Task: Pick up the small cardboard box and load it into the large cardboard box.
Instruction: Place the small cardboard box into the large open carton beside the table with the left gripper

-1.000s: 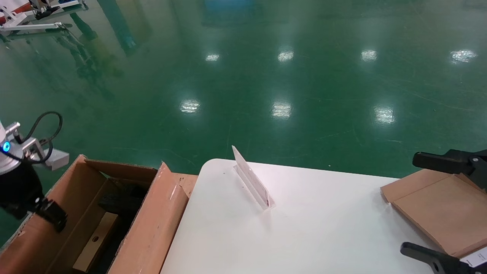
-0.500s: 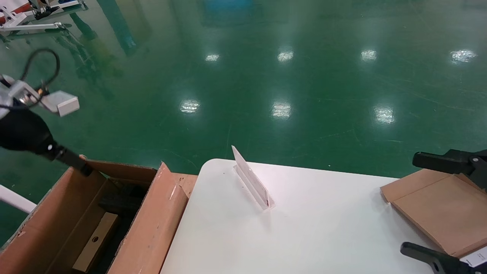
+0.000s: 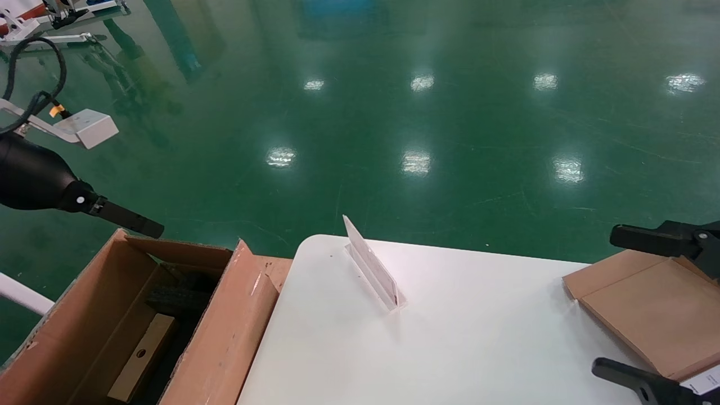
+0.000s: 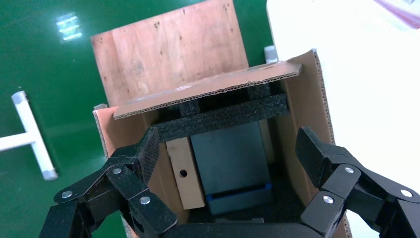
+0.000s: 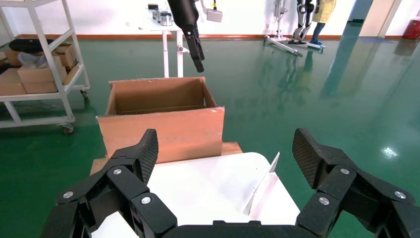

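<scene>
No writing I can read anywhere — the small cardboard box (image 3: 142, 358) shows only its one round punched hole, and the white label at the edge of the flat brown cardboard box (image 3: 647, 309) is too small to make out.

Count: one small cardboard box, one large cardboard box (image 3: 219, 343), one flat brown box, one clear sign holder (image 3: 373, 271) standing on the white surface (image 3: 450, 349).

The small cardboard box lies inside the large cardboard box, leaning along its left inner wall, long axis running from near me to far from me, beside a dark grey slab (image 4: 230, 158) and a strip of black foam (image 4: 223, 116). The large box stands on a wooden board just left of the surface, flaps up.

My left gripper (image 4: 228, 158) hangs above the open top of the large box, jaws spread wide and holding nothing. My right gripper (image 5: 225, 158) is parked over the right end of the surface above the flat brown box — jaws apart too, empty.
</scene>
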